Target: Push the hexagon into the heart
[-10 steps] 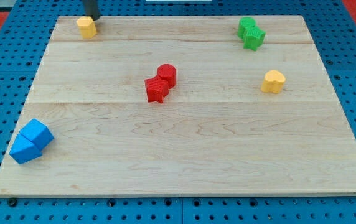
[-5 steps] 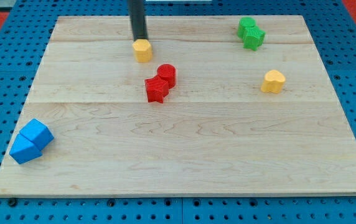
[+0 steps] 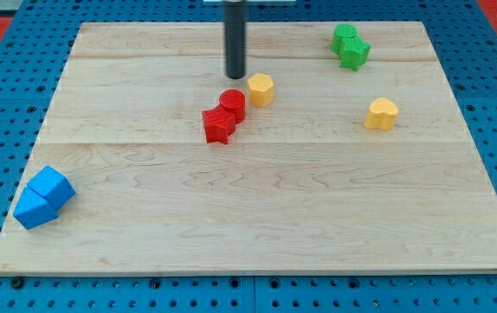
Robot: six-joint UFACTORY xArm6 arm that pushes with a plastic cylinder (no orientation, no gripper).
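The yellow hexagon (image 3: pixel 261 89) lies on the wooden board (image 3: pixel 257 209) just right of the red cylinder (image 3: pixel 233 103). The yellow heart (image 3: pixel 381 114) lies further toward the view's right, well apart from the hexagon. My tip (image 3: pixel 235 76) is the lower end of the dark rod, just up and left of the hexagon and just behind the red cylinder, with a small gap to the hexagon.
A red star (image 3: pixel 218 126) touches the red cylinder at its lower left. Two green blocks (image 3: pixel 350 45) sit together at the view's top right. Two blue blocks (image 3: pixel 43 196) sit together at the bottom left.
The yellow hexagon has moved from the board's top left corner to the right and down, to beside the red cylinder. My tip followed it rightward.
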